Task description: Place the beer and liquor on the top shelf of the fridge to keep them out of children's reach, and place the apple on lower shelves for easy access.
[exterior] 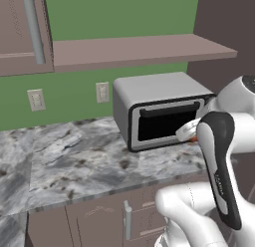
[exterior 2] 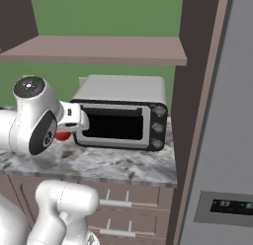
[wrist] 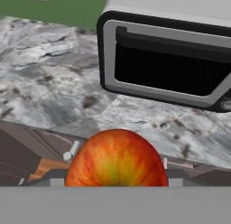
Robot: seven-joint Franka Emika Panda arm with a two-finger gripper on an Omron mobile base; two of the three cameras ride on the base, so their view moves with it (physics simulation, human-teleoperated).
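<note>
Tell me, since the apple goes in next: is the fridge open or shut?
Shut, apparently: the fridge shows its flat grey door with the display panel, and no shelves.

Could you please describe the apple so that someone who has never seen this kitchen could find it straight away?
Find the grey microwave on the marble counter, under the brown wall shelf. In front of the microwave's door, above the counter's front edge, the apple sits in the robot's gripper. It is the one small, round, red-orange thing among grey and brown.
</note>
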